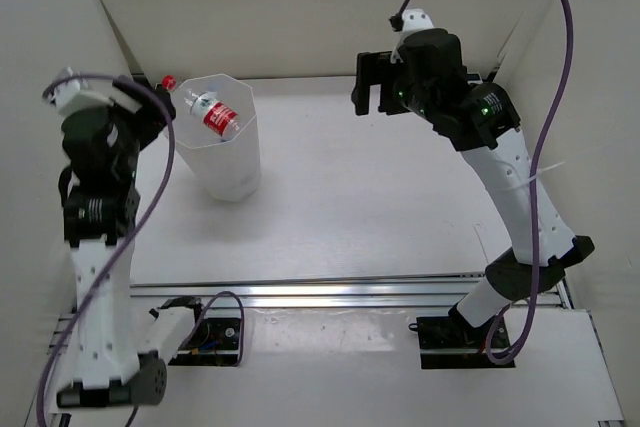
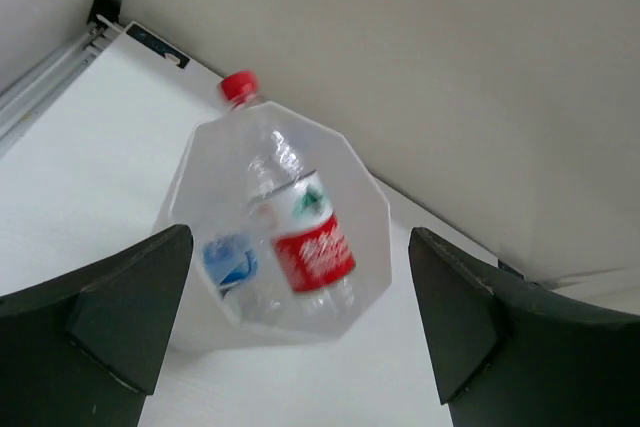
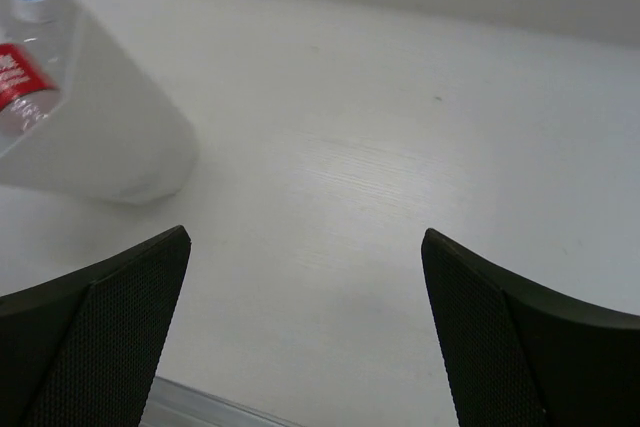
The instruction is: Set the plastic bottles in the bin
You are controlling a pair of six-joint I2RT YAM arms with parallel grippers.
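Bin (image 1: 225, 162) stands near the surface's (image 1: 380, 207) far left corner; red bottle (image 1: 215, 115) leans inside, poking past its edge, blue bottle (image 2: 230, 265) beside it. Left tool (image 2: 298, 317) and right tool (image 1: 372, 95) gape, empty

The bin (image 3: 110, 137) stands at the upper left on the white table (image 3: 400, 147). Through its open top shows a bottle (image 3: 18, 82) with a red label, and above that a small pale cap (image 3: 30, 5) with some blue. Right of the bin and nearer, the right gripper (image 3: 305, 242) has its two dark fingers wide apart over bare table.
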